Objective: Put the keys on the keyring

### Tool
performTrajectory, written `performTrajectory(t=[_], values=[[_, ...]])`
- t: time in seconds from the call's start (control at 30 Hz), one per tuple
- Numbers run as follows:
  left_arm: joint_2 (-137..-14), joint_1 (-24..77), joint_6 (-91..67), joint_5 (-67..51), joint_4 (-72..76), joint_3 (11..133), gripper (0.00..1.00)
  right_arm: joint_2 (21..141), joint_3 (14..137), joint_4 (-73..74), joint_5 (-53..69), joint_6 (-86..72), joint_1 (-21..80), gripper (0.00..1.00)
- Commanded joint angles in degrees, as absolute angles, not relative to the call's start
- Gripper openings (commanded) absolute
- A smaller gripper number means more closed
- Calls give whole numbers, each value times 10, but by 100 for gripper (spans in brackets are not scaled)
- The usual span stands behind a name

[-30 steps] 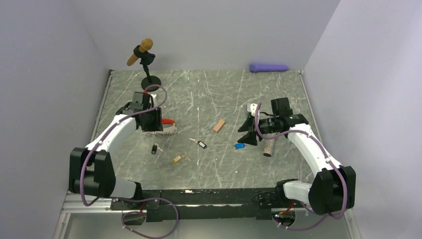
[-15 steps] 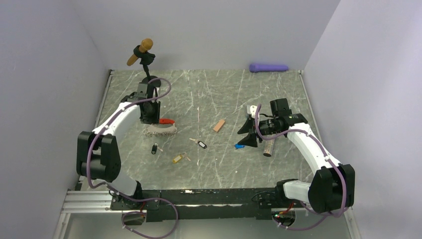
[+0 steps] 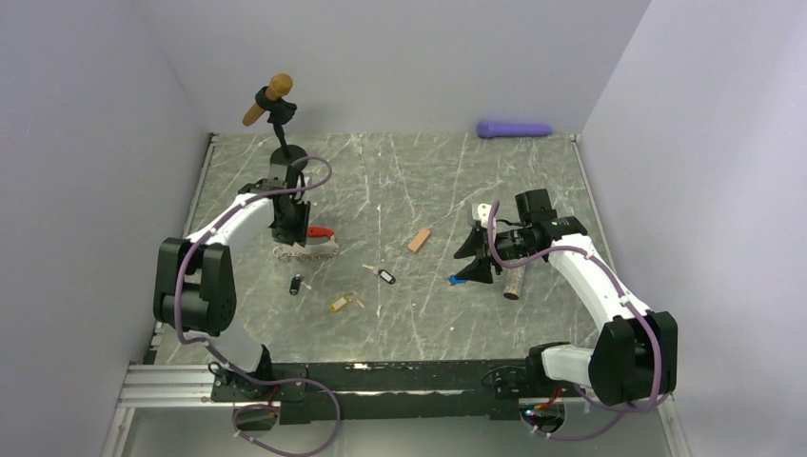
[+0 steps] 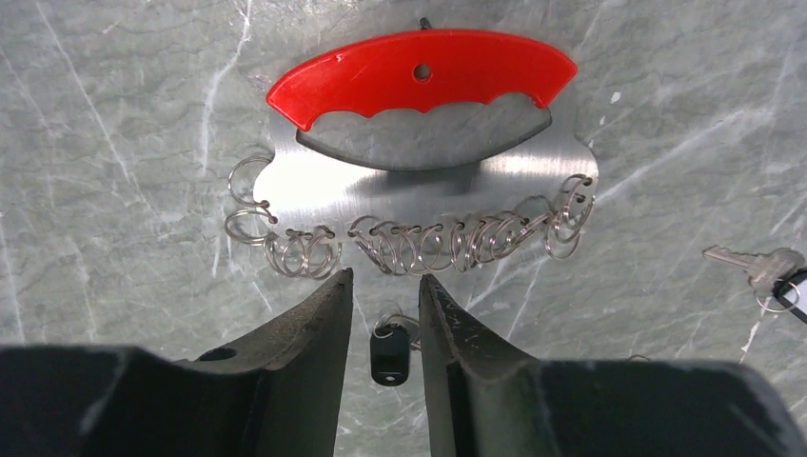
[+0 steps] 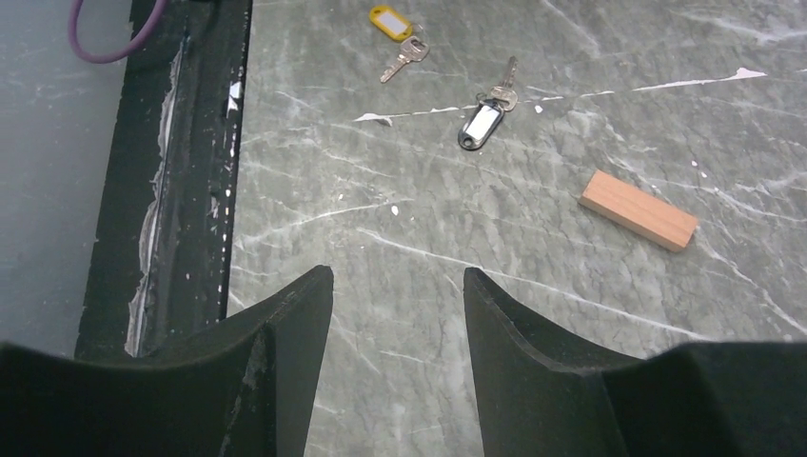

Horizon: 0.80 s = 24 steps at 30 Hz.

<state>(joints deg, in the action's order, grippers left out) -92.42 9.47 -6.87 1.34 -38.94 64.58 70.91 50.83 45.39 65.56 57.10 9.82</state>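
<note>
The keyring lies on the table left of centre: a curved red clip [image 3: 322, 232] [image 4: 423, 71] on a silver plate [image 4: 419, 190] with a row of wire rings [image 4: 409, 243]. My left gripper [image 3: 291, 231] [image 4: 385, 281] hovers just beside it, open and empty. A black-tagged key [image 3: 296, 284] [image 4: 389, 352] lies on the table, seen between the fingers. A yellow-tagged key [image 3: 341, 303] [image 5: 390, 21], a clear-windowed black-tagged key [image 3: 384, 275] [image 5: 481, 124] and a blue-tagged key [image 3: 458, 280] lie mid-table. My right gripper [image 3: 473, 259] [image 5: 398, 276] is open and empty, over the blue-tagged key.
A tan block [image 3: 419, 240] [image 5: 638, 209] lies at the centre. A speckled cylinder [image 3: 514, 282] lies by the right arm. A microphone-like stand [image 3: 274, 105] stands back left, and a purple object [image 3: 514, 129] lies at the back wall. The black front rail [image 5: 181, 171] borders the table.
The left arm has swung its elbow back and to the right, and its gripper now sits just behind the keyring. The right gripper has shifted only slightly. The keys have not moved.
</note>
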Motion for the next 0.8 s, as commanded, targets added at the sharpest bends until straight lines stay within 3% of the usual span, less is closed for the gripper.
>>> performTrajectory(t=[0.0,0.77], values=[[-954,87,-67,8,-404,669,35,708,527,465,690,599,97,58],[-1013,84,-70,24,-417,694,28,700,528,479,705,615,99,59]])
